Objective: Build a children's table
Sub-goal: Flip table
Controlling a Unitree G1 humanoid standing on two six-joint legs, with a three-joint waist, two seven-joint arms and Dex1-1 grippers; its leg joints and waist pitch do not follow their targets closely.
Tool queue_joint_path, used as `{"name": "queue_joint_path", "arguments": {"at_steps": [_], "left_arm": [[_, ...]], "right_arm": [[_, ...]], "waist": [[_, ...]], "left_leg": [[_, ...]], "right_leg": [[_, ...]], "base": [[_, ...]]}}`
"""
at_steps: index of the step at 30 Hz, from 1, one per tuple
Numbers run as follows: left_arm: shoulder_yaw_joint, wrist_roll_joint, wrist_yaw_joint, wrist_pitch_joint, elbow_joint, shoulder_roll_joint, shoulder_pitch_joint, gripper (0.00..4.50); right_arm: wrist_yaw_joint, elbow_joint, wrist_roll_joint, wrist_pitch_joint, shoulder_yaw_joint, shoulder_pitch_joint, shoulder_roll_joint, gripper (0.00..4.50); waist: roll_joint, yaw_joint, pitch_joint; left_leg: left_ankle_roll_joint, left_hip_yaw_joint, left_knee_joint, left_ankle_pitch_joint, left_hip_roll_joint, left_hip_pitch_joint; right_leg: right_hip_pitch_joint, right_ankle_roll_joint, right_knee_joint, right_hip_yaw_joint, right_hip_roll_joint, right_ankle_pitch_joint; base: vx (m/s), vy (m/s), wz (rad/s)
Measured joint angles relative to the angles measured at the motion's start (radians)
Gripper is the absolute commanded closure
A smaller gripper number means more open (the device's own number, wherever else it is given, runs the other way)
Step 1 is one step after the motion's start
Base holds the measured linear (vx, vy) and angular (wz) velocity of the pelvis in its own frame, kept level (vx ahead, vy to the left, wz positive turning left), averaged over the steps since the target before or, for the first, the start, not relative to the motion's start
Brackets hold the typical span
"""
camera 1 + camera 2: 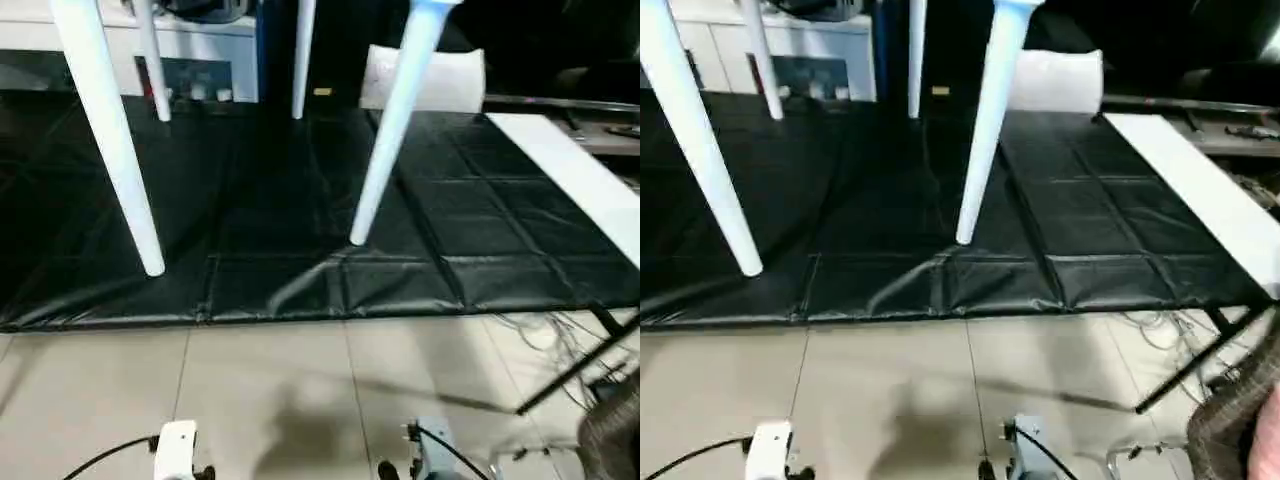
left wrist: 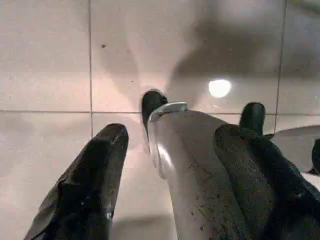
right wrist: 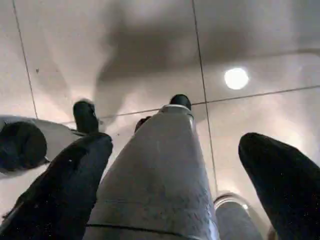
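Observation:
Four white tube legs of the children's table stand on a black mat (image 1: 300,220), tips down: two near legs (image 1: 112,150) (image 1: 392,130) and two far legs (image 1: 150,60) (image 1: 303,60). They rise past the top edge, so the tabletop is out of view. My left gripper (image 2: 172,135) hangs open over the tiled floor, black fingers (image 2: 97,175) spread with nothing held. My right gripper (image 3: 177,141) is open too, its fingers (image 3: 70,175) wide apart. Beyond each pair of fingers shows a silver limb of my own body (image 3: 160,170).
A flat white board (image 1: 570,170) lies along the mat's right side. A white chair back and a white cabinet (image 1: 190,45) stand behind the mat. Loose cables (image 1: 555,335) lie and a black leg of the big table stands on the pale tiles (image 1: 270,390) at right.

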Motion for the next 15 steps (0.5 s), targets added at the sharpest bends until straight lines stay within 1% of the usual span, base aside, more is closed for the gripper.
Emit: {"name": "queue_joint_path", "arguments": {"at_steps": [1,2,4,7,9,13,15], "left_arm": [[0.005,-0.004,0.004,-0.006,0.003,-0.003,0.000,1.28],[0.013,-0.005,0.004,-0.013,0.012,-0.003,-0.002,1.28],[0.019,-0.002,0.006,-0.025,0.030,-0.005,-0.010,1.28],[0.030,-0.001,0.006,-0.032,0.042,-0.007,-0.017,1.28],[0.032,0.000,0.009,-0.034,0.045,-0.008,-0.020,1.28],[0.032,0.000,0.002,-0.044,0.043,-0.005,-0.014,1.28],[0.032,0.000,0.002,-0.044,0.043,-0.005,-0.014,1.28]], "right_arm": [[0.001,0.000,-0.006,0.000,0.012,0.000,0.007,0.00],[0.001,0.009,-0.018,-0.005,0.017,-0.005,0.019,0.00],[0.003,0.027,-0.028,-0.011,0.021,-0.016,0.042,0.00],[-0.006,0.035,-0.029,-0.011,0.021,-0.036,0.074,0.00],[-0.016,0.037,-0.038,-0.011,0.021,-0.046,0.088,0.00],[-0.026,0.067,-0.060,-0.016,0.026,-0.077,0.108,0.00],[-0.026,0.075,-0.062,-0.016,0.028,-0.078,0.108,0.00]], "waist": [[-0.004,0.004,-0.002],[-0.005,0.009,-0.003],[-0.006,0.015,-0.005],[-0.006,0.019,-0.005],[-0.007,0.024,-0.006],[-0.009,0.040,-0.007],[-0.010,0.041,-0.007]], "left_leg": [[0.000,0.002,0.000,0.000,0.002,0.000],[-0.001,0.003,-0.002,0.001,0.004,-0.001],[-0.004,0.010,-0.007,0.004,0.008,-0.002],[0.001,0.017,-0.016,0.007,0.009,0.001],[0.002,0.019,-0.018,0.007,0.009,0.002],[-0.001,0.022,-0.020,0.006,0.009,0.005],[-0.004,0.024,-0.020,0.004,0.010,0.007]], "right_leg": [[-0.002,0.001,0.001,0.000,0.001,0.000],[-0.004,0.001,0.002,0.000,0.001,0.000],[-0.009,0.004,0.002,0.000,0.003,-0.002],[-0.012,0.003,-0.001,0.002,0.003,-0.004],[-0.012,0.001,-0.001,0.002,0.003,-0.006],[-0.012,0.000,-0.001,0.005,0.003,-0.007],[-0.011,0.001,-0.001,0.008,0.003,-0.006]], "base": [[0.059,-0.015,-0.04],[0.071,-0.019,-0.07],[0.075,-0.022,-0.05],[0.066,-0.013,-0.03],[0.000,0.000,0.00],[0.000,0.000,0.00],[0.000,0.000,0.00]]}}
